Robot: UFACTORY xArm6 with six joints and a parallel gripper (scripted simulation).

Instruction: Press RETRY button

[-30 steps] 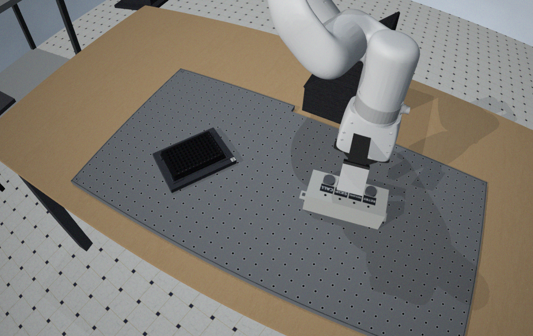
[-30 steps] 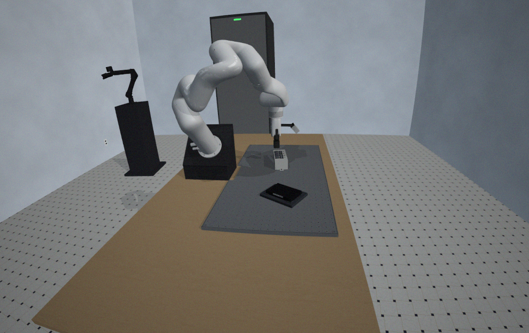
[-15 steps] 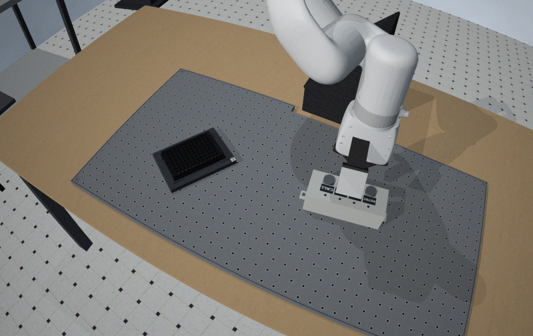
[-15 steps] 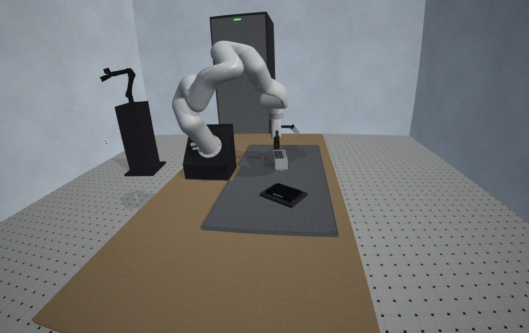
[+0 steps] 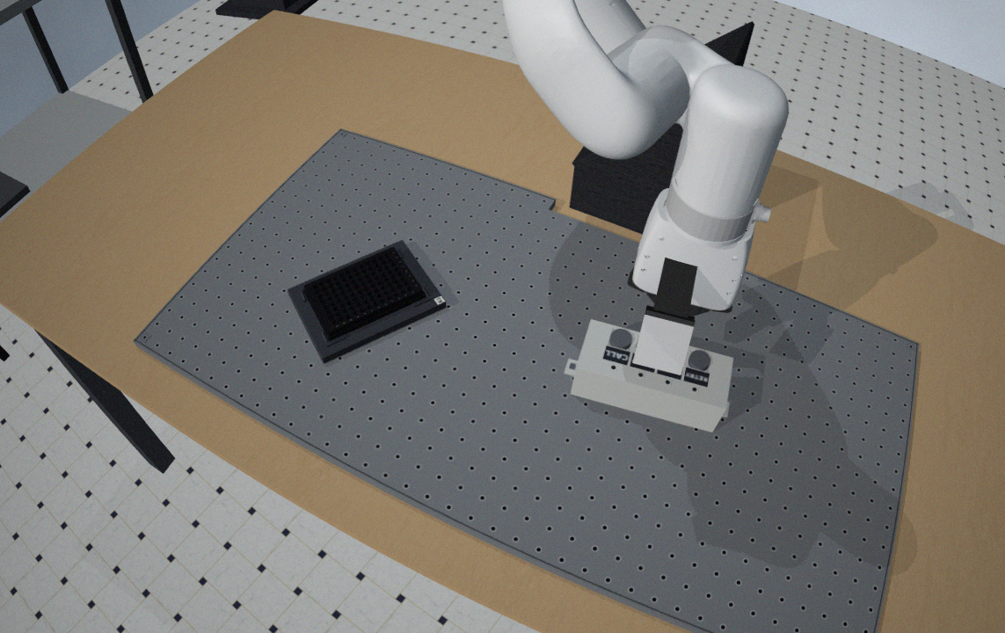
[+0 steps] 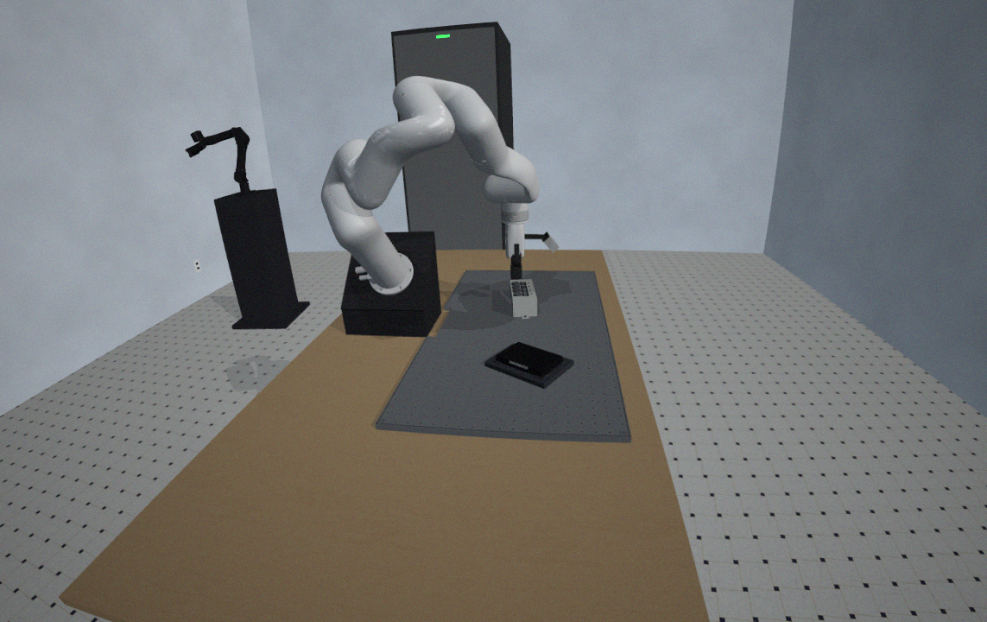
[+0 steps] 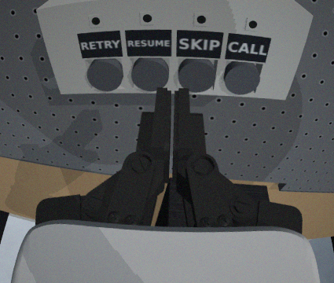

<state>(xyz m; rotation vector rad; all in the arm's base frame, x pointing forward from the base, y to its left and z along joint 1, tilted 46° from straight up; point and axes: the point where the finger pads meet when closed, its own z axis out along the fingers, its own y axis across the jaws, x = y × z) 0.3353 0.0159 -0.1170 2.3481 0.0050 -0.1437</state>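
The white PANEL box [image 7: 174,39] sits on the grey perforated board and also shows in the top view [image 5: 650,376]. In the wrist view its buttons read from left to right RETRY [image 7: 105,75], RESUME [image 7: 150,74], SKIP [image 7: 197,75] and CALL [image 7: 242,78]. The four lamps above the names, such as RETRY's lamp [image 7: 96,21], are all dark. My gripper [image 7: 172,108] is shut and empty. Its tips hover just before the panel's near edge, between RESUME and SKIP. The black 96-well plate E01 [image 5: 364,294] rests on its nest N1, left of the panel.
The arm's black base block [image 5: 623,185] stands behind the panel. A dark cabinet [image 6: 450,131] and a black pedestal with a small arm [image 6: 253,255] stand off the table in the exterior view.
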